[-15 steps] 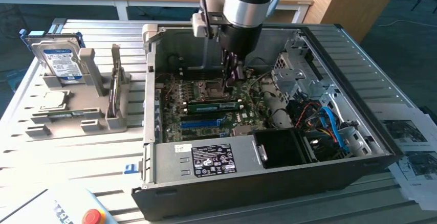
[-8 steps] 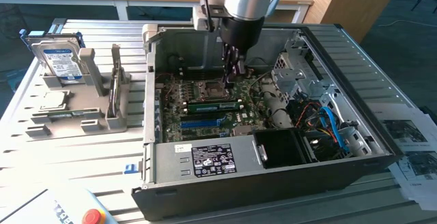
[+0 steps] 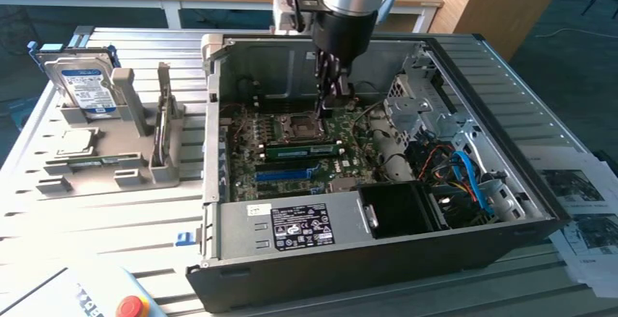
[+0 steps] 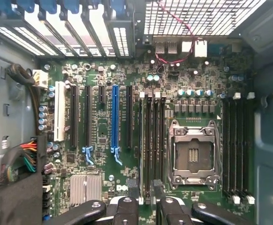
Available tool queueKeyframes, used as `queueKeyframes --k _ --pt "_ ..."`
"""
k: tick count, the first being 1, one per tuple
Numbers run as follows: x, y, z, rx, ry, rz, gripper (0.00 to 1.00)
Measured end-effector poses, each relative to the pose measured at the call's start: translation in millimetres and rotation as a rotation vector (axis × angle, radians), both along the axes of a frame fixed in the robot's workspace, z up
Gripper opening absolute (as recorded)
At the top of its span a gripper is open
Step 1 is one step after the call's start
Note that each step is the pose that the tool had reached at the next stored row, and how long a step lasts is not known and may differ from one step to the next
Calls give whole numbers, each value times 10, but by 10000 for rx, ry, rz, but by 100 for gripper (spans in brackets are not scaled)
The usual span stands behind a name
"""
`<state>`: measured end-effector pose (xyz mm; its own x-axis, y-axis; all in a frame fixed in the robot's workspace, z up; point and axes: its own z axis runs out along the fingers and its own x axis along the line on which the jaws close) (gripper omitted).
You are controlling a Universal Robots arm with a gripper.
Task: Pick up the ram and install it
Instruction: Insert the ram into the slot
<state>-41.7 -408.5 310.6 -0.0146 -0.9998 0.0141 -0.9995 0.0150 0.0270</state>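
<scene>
— Now, claw (image 3: 334,102) state?
— Parted, gripping nothing; hovering inside the case (image 3: 260,64) over the motherboard (image 3: 247,159).
— Ram (image 3: 304,150) location?
— Standing in a slot just beside the CPU socket (image 3: 297,124), near the claw.

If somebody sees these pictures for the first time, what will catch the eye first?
The open computer case in the middle of the slatted table, with the robot arm reaching down into it, its gripper over the green motherboard. On the board a bright blue slot stands out, and a green ram stick lies beside the processor socket. At the exterior view's left, a hard drive stands in a grey holder.
</scene>
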Motion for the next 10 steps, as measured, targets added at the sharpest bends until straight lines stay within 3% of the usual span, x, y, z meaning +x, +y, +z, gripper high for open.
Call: queueKeyframes --k 10 --pt "0 0 221 1 0 0 25"
